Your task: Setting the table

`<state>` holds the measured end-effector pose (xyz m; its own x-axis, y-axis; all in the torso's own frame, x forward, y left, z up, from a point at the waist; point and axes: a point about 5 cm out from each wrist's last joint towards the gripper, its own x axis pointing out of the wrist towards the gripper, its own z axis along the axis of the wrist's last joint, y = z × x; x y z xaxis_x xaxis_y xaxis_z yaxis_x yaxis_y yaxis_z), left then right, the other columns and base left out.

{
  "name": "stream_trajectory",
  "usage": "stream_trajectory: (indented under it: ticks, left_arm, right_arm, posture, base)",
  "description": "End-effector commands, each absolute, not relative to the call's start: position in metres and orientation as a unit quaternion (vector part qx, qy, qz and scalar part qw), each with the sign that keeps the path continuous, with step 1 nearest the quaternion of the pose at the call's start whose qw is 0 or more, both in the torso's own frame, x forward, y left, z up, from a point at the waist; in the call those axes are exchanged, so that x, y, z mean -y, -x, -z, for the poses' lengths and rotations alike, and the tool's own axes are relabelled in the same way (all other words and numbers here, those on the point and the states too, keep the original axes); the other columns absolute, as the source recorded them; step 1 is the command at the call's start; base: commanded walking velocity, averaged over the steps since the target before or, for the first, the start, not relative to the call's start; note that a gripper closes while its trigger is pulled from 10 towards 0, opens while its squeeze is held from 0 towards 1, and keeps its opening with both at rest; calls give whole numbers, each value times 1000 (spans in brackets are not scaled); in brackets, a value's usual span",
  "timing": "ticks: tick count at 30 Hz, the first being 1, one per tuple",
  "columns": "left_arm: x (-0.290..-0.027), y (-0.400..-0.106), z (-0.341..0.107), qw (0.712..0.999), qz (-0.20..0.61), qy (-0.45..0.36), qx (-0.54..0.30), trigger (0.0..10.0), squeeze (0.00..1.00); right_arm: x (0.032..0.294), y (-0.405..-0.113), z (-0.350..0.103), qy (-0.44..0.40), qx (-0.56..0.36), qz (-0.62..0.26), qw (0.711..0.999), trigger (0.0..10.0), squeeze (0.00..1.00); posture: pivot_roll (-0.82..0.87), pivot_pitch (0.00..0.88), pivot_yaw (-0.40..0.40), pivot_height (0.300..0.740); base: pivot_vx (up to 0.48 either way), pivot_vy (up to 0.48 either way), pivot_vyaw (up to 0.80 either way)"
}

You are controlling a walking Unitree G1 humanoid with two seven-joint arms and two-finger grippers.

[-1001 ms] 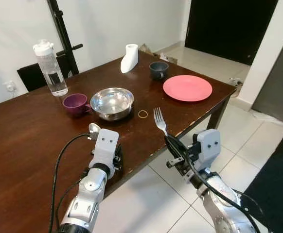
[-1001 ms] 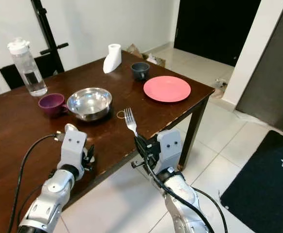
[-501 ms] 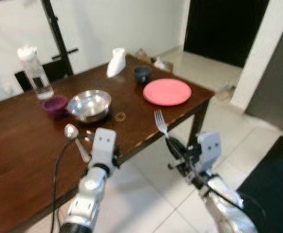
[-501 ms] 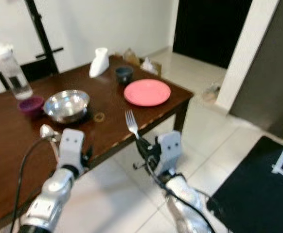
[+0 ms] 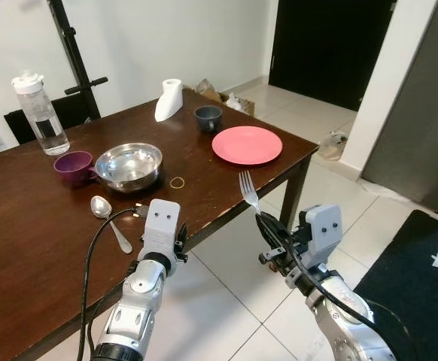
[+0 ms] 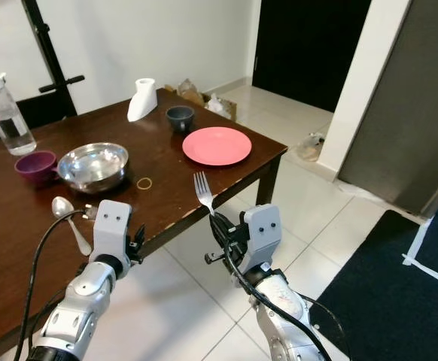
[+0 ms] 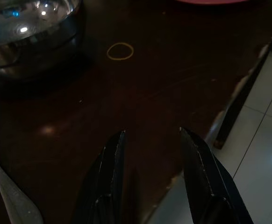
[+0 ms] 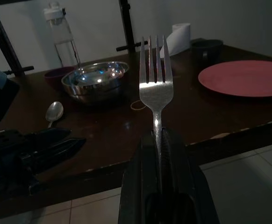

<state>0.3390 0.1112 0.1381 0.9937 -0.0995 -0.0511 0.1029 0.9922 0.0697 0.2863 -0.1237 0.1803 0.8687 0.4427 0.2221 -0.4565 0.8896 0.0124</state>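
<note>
Fork [image 5: 247,191] stands tines-up, pinched in the closed right hand [image 5: 269,233] off the worktop's [image 5: 23,226] edge, probably bound beside the pink plate [image 5: 247,144]. Left hand [image 7: 151,151] hovers parted and empty near the spoon [image 5: 107,216].

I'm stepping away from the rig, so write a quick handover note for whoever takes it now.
Right pincer: shut on the fork, tines up, held off the table's near edge, above the floor.
Left pincer: open, nothing in it, over the table near its edge.
On the table: spoon lying beside the left arm, steel bowl, purple cup, pink plate, dark cup, water bottle, rubber band.
Done: spoon is down, fork is picked up.
Left: set the fork down, probably by the plate; the spoon may want moving there too.
</note>
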Motion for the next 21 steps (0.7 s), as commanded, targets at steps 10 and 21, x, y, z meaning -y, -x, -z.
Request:
stream_trajectory:
  ticks: [10,21]
  left_arm:
    - [-144,-333,-143,999,-14,-51,-1,10000,0]
    - [-139,-329,-145,999,-9,-49,5,10000,0]
  right_arm:
    - [103,-300,-197,-18,135,-258,957,10000,0]
    - [118,-310,-204,-46,151,-183,970,10000,0]
  posture:
    - [-38,81,95,740]
    - [-33,84,92,740]
  base:
    - [0,0,0]
    - [0,0,690]
